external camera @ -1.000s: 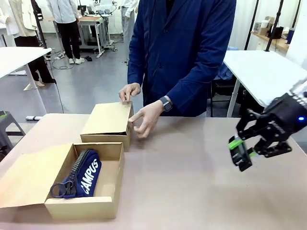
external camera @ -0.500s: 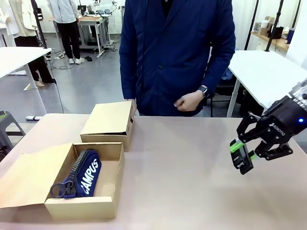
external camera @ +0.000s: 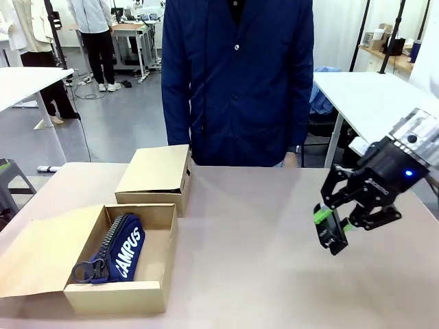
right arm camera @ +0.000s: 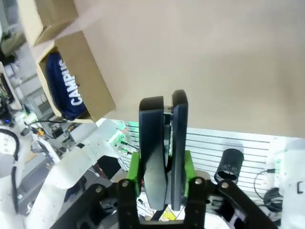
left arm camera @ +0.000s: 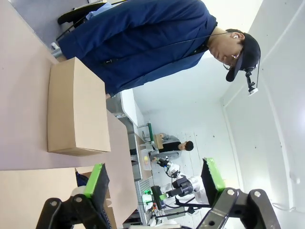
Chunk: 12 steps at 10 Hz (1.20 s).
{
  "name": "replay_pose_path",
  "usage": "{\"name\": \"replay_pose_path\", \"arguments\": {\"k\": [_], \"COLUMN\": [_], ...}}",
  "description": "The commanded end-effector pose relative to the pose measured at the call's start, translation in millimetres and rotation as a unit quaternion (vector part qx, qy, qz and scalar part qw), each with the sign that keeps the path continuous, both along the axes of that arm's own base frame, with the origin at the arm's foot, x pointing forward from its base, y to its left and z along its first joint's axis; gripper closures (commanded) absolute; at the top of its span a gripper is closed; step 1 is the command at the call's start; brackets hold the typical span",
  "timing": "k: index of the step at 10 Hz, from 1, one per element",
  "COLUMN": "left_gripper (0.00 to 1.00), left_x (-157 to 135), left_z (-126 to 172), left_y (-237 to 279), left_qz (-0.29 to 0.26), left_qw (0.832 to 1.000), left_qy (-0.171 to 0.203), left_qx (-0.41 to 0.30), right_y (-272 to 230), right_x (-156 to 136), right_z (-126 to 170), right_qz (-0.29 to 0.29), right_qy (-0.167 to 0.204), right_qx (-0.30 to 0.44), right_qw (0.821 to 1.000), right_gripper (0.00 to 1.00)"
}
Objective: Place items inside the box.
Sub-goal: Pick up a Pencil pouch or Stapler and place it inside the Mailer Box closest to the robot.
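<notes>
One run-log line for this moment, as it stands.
right gripper: shut on black stapler, above beige table | left gripper: open | open cardboard box: navy CAMPUS zip pouch inside

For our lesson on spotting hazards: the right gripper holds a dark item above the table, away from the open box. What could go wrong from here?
The right gripper pinches the black stapler above bare table, well right of the open box; it might slip on the way. The navy pouch fills the box's left side, so a drop there could land on it or the rim.
</notes>
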<state>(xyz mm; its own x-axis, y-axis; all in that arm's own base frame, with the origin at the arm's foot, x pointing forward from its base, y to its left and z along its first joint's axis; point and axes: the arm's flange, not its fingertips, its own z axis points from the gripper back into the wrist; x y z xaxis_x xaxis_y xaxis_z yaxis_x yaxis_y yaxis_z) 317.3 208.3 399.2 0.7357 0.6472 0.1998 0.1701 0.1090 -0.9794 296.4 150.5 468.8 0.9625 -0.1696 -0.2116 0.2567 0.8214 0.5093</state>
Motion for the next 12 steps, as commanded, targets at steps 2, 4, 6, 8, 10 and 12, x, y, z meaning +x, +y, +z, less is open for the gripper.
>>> {"name": "replay_pose_path", "arguments": {"k": [2, 4, 6, 8, 10, 12], "left_gripper": [0.00, 0.00, 0.00, 0.00, 0.00, 0.00], "left_x": [-3, -3, -3, -3, -3, -3], "left_z": [0, 0, 0, 0, 0, 0], "left_y": [-1, -1, -1, -1, -1, -1], "left_qz": [-0.005, -0.005, -0.005, -0.005, -0.005, -0.005], "left_qw": [1.000, 1.000, 1.000, 1.000, 1.000, 1.000], "left_qy": [-0.008, -0.008, -0.008, -0.008, -0.008, -0.008], "left_qx": [0.003, 0.003, 0.003, 0.003, 0.003, 0.003], "right_y": [125, 230, 313, 369, 389, 370], "right_x": [29, 40, 36, 40, 44, 35], "right_z": [28, 30, 8, -19, -42, -51], "right_qz": [0.051, 0.071, 0.066, 0.082, 0.095, 0.110], "right_qy": [-0.024, -0.023, -0.038, -0.064, -0.051, -0.055], "right_qx": [-0.006, 0.009, -0.016, -0.012, -0.010, -0.009], "right_qw": [0.998, 0.997, 0.997, 0.994, 0.994, 0.992], "right_gripper": [0.59, 0.59, 0.59, 0.59, 0.59, 0.59]}}
